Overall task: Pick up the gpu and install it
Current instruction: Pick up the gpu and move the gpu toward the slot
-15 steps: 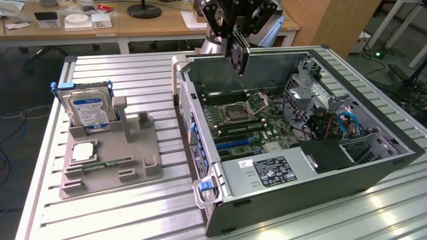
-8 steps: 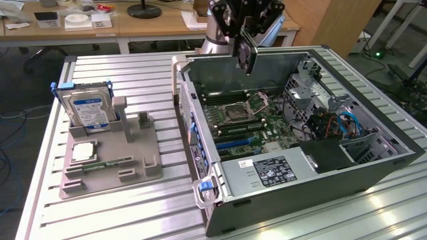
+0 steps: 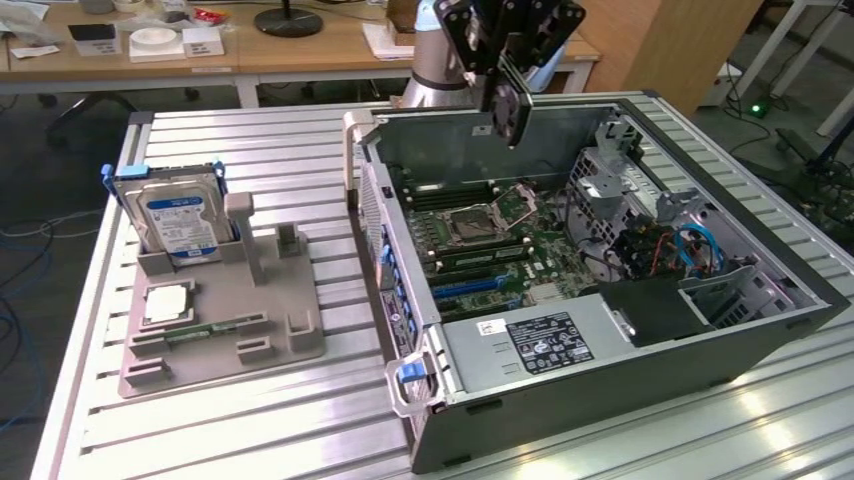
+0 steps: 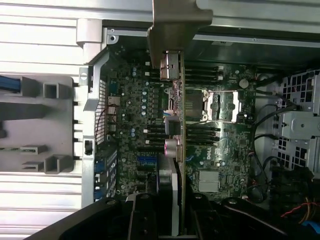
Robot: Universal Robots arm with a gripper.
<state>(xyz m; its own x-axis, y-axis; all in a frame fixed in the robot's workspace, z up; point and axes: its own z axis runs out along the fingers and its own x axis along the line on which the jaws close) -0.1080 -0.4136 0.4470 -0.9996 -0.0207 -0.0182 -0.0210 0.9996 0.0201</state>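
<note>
Jaws around thin dark gpu (image 3: 511, 108), upright, silvery bracket (image 4: 177, 25), over motherboard (image 3: 497, 238)

Arm (image 3: 430, 60) upright, tool (image 3: 511, 65) pointing straight down, jaws clamped on upper edge of vertically hanging gpu (image 3: 509, 115)

Lighting: bright, from overhead. Glare: white streaks on slatted metal table (image 3: 747, 420), washed out in wrist view. Shadow: computer case (image 3: 454, 150) interior dim, motherboard (image 4: 130, 115) murky.
</note>
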